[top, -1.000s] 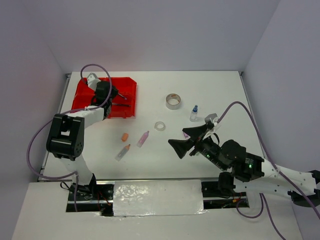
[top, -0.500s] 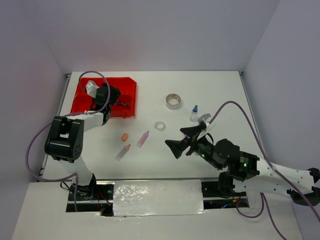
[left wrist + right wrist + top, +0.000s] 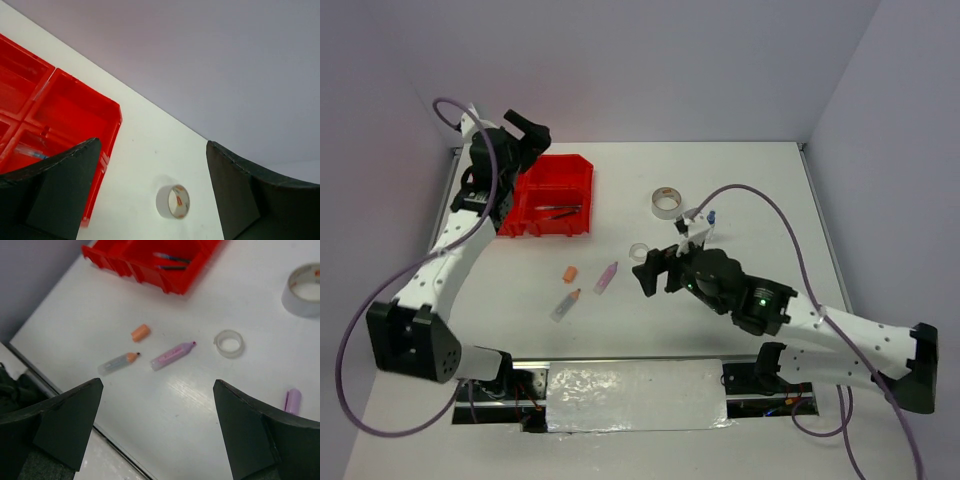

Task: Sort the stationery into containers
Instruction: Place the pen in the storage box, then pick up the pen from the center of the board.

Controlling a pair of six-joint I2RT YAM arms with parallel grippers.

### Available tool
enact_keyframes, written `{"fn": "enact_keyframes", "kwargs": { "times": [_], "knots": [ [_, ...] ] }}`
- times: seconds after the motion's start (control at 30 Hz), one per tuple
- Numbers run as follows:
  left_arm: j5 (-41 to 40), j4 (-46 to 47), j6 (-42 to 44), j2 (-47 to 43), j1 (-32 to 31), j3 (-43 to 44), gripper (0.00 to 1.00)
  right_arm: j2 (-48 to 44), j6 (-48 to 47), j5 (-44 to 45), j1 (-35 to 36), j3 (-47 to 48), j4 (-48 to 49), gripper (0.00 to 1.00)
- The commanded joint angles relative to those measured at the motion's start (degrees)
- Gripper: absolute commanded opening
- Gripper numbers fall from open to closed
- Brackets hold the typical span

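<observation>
Near edge: the table (image 3: pixel 770 180) is ending just past my two bases.
Right claw: I am holding my right claw (image 3: pixel 157 385) spread wide and gripping nothing; it is hovering over the middle of the table.
Markers, two: the orange-tipped marker (image 3: pixel 117 363) is lying closest to the near edge. The purple marker (image 3: pixel 172 355) is lying just beside it, not touching, and both are slanting the same way.
Small pieces, two: the orange piece (image 3: pixel 140 333) is lying just beyond the orange-tipped marker. The purple piece (image 3: pixel 292 401) is lying alone, off to the right below my right claw.
Tape, two: the clear tape ring (image 3: pixel 640 252) is lying flat near my right fingers (image 3: pixel 645 274). The grey tape roll (image 3: pixel 666 201) is sitting farther back, apart from it.
Bottle, one: the blue-capped bottle (image 3: pixel 711 218) is standing right of the roll, and my right arm is partly hiding it.
Tray, one: the red tray (image 3: pixel 575 172), with four compartments, is sitting at the far left, close to the table's left edge.
Pens, two: the dark pens (image 3: pixel 560 210) are lying in the near right compartment.
Left claw: I am holding my left claw (image 3: pixel 152 145) wide and gripping nothing, raised above the tray's far left corner.
Room: bare white tabletop is showing between the tray's right wall and the roll, and across the right side beyond my right arm. Walls are closing in the far edge and both sides.
</observation>
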Motion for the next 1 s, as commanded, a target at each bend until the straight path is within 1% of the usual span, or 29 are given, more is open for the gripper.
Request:
{"fn": "enact_keyframes", "kwargs": {
  "times": [0.0, 0.03, 0.07, 0.1, 0.17, 0.2, 0.27, 0.33, 0.4, 0.43, 0.47, 0.5, 0.53, 0.6, 0.67, 0.7, 0.77, 0.8, 0.83, 0.87, 0.93, 0.97],
  "knots": [
    [5.7, -14.0, 8.4, -7.7, -0.6, -0.3, 0.99, 6.8, 6.5, -6.4, -4.4, 2.5, -4.6, 1.00],
    [6.5, -15.8, 10.2, -9.4, -1.1, -1.4, 0.99, 8.2, 9.0, -5.1, -4.6, 2.8, -5.2, 1.00],
    [7.1, -18.3, 11.3, -11.0, -1.6, -4.3, 0.99, 9.4, 10.5, -3.7, -4.7, 3.5, -7.5, 1.00],
    [8.6, -19.2, 12.4, -14.3, -2.5, -6.1, 0.99, 11.6, 11.8, -2.3, -5.0, 3.9, -8.7, 1.00],
    [9.9, -21.0, 14.7, -17.3, -3.9, -9.9, 0.99, 12.7, 14.4, -0.2, -5.5, 4.6, -11.3, 1.00],
    [11.3, -22.1, 15.4, -19.9, -5.1, -13.6, 0.99, 13.2, 14.3, -0.5, -5.8, 4.5, -11.6, 1.00],
    [12.6, -23.7, 16.4, -22.0, -6.1, -18.1, 0.99, 14.6, 14.0, -2.4, -7.9, 5.1, -13.5, 1.00],
    [13.1, -26.7, 17.4, -25.4, -8.0, -20.1, 0.99, 16.0, 14.2, -3.7, -9.2, 5.8, -14.9, 1.00],
    [12.3, -29.6, 18.1, -29.4, -10.1, -22.2, 0.99, 18.8, 16.0, -0.1, -9.8, 7.5, -18.9, 1.00],
    [11.8, -30.1, 19.0, -30.7, -10.4, -22.7, 0.99, 19.9, 19.0, 2.5, -9.8, 8.3, -20.9, 1.00],
    [12.1, -30.3, 19.7, -32.5, -10.6, -23.4, 0.99, 21.7, 20.0, 4.8, -10.2, 9.4, -24.2, 1.00],
    [12.5, -30.2, 20.3, -33.0, -10.8, -23.7, 0.99, 22.4, 20.0, 5.6, -10.7, 9.5, -24.6, 1.00],
    [14.3, -30.0, 21.2, -33.1, -10.8, -23.9, 0.99, 22.9, 17.8, 4.2, -11.4, 9.1, -24.1, 1.00],
    [16.7, -29.5, 22.4, -31.7, -11.3, -24.1, 0.99, 22.7, 15.6, -0.5, -14.9, 8.1, -21.8, 1.00],
    [17.9, -28.6, 23.3, -28.5, -12.3, -23.8, 0.99, 21.2, 14.1, -2.4, -17.3, 5.9, -20.3, 1.00],
    [17.7, -28.3, 23.1, -27.2, -13.4, -23.5, 0.99, 19.3, 13.8, -3.1, -19.8, 5.2, -20.0, 1.00],
    [17.0, -27.3, 21.6, -22.8, -15.4, -22.1, 0.99, 17.1, 12.7, -5.0, -21.7, 3.6, -19.2, 1.00],
    [16.3, -26.6, 21.3, -21.4, -18.6, -21.6, 0.99, 14.8, 11.5, -5.8, -23.2, 3.0, -18.9, 1.00],
    [16.1, -26.4, 20.9, -19.7, -20.2, -20.9, 1.00, 13.8, 11.0, -7.3, -23.7, 2.3, -18.7, 1.00],
    [12.1, -25.7, 20.9, -16.6, -21.7, -20.0, 0.99, 12.9, 10.6, -7.8, -24.3, 2.1, -18.9, 1.00],
    [11.6, -24.7, 22.1, -13.2, -24.0, -19.5, 0.99, 10.9, 9.8, -8.0, -25.0, 1.6, -19.6, 1.00],
    [12.2, -23.9, 23.3, -9.7, -24.4, -19.1, 0.99, 10.3, 9.5, -8.4, -25.2, 1.5, -20.2, 1.00]
  ]
}}
